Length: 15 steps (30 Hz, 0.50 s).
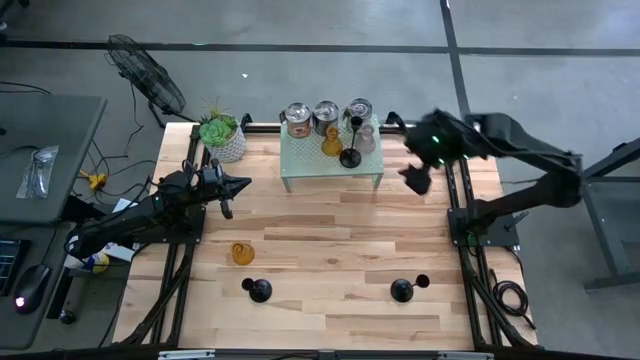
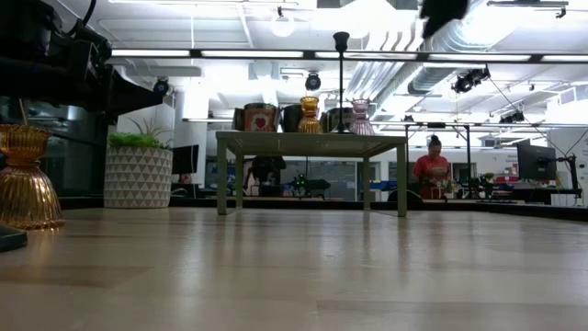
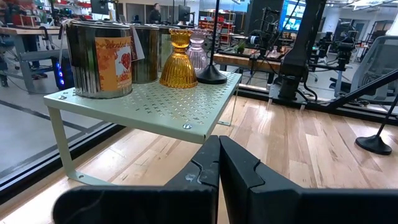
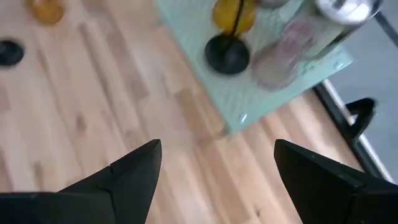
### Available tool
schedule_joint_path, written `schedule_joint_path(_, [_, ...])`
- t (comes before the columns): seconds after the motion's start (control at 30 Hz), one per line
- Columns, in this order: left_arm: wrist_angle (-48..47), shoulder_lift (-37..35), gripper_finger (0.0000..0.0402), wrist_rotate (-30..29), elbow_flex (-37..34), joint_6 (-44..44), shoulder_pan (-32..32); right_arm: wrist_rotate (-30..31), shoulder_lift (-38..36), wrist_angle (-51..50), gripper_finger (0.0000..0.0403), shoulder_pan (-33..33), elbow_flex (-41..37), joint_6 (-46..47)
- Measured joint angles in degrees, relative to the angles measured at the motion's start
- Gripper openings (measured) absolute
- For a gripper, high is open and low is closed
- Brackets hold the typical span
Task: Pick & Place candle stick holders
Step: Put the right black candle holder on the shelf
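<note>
Pale wooden table (image 1: 330,250); perforated matt metal shelf (image 3: 155,106) bearing shiny silver candle tins and amber glass holder (image 3: 178,61).

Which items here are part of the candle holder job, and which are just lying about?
Job items:
- amber holder, pink holder and black holder on the shelf
- amber holder on the table
- two black holders on the table

Lying about:
- silver candle tins on the shelf
- potted plant
- fan
</note>
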Motion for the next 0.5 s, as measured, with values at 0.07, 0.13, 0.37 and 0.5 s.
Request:
schedule_joint_path(0.07, [0.0, 0.0, 0.0000, 0.0, 0.0, 0.0, 0.0, -0.2, -4.0, 0.2, 0.0303, 2.5, -4.2, 0.0])
schedule_joint_path(0.13, [0.0, 0.0, 0.0000, 0.0, 0.0, 0.0, 0.0, -1.3, -7.9, 0.1, 0.0303, 5.5, -8.1, 0.0])
schedule_joint_path(0.37, [0.0, 0.0, 0.0000, 0.0, 0.0, 0.0, 0.0, -4.6, -19.5, 1.1, 0.0303, 18.5, -21.8, 4.5])
schedule_joint_path(0.5, [0.0, 0.0, 0.0000, 0.0, 0.0, 0.0, 0.0, -4.7, -23.6, 3.6, 0.0303, 26.0, -28.4, 9.8])
